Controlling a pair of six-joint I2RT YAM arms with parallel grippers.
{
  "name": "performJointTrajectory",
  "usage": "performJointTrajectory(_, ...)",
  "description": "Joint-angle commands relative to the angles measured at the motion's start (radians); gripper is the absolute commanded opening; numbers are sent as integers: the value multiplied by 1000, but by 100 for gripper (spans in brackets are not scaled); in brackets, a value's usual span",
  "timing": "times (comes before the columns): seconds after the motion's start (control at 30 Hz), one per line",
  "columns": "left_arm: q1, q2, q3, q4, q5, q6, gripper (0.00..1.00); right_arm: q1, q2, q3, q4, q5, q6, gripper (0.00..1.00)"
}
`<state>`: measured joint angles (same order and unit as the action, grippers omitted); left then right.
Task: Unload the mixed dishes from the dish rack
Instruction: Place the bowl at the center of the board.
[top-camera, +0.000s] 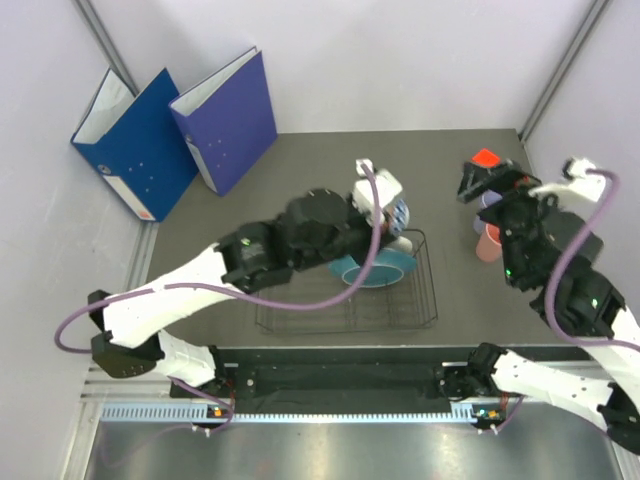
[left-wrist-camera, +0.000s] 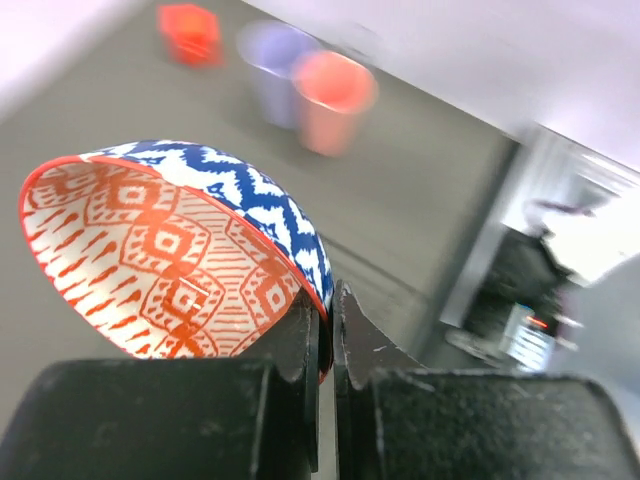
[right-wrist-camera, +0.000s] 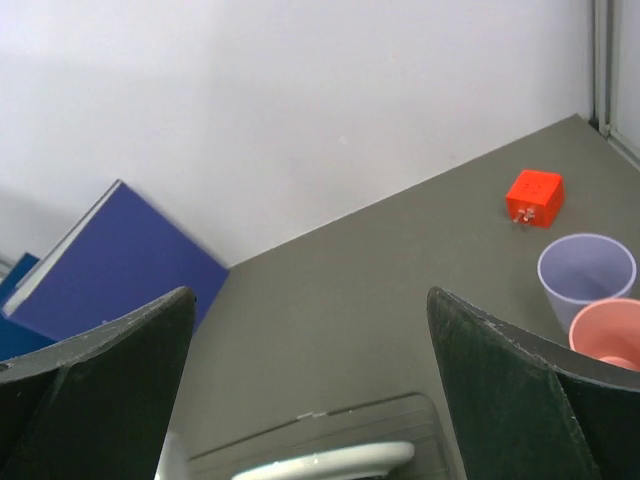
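Left gripper: I am pinching the bowl by its rim, since the thin wall gives the jaws purchase.
Bowl: I am holding it over the far edge of the rack, tilted.
Right gripper: I am keeping it spread wide and empty, near the lavender cup.

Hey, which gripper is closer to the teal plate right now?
Left. The left gripper, shut on the bowl, is right by the teal plate at the rack. The right gripper is open, well off to the plate's right, near the pink cup.
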<state>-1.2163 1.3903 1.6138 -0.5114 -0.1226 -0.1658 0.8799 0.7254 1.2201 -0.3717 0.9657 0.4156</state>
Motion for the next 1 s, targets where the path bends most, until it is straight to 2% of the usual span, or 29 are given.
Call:
performJointTrajectory(0.0, 60, 4, 173, -300, -173, 215, 0, 5, 193, 186, -183, 10, 31, 99)
performJointTrajectory(0.07, 64, -37, 124, -279, -239, 267, 0, 2, 262, 255, -228, -11, 31, 99)
performJointTrajectory(0.4, 67, -73, 8, -429, -265, 468, 0, -39, 448, 484, -329, -156, 15, 86)
performJointTrajectory(0.47, 64, -111, -28, -431, -209, 551, 0, -79, 474, 534, -369, -225, 14, 84)
performJointTrajectory(0.5, 64, -129, -41, -420, -189, 569, 0, -97, 495, 550, -387, -257, 20, 80)
performJointTrajectory(0.57, 63, -184, -86, -409, -145, 620, 0, -162, 516, 581, -433, -381, 19, 78)
performJointTrajectory(0.8, 44, -295, -196, -426, 242, 802, 0, -202, 592, 619, -549, -660, -49, 82)
performJointTrajectory(0.97, 38, -280, -196, -440, 310, 821, 0, -200, 586, 578, -547, -774, -66, 80)
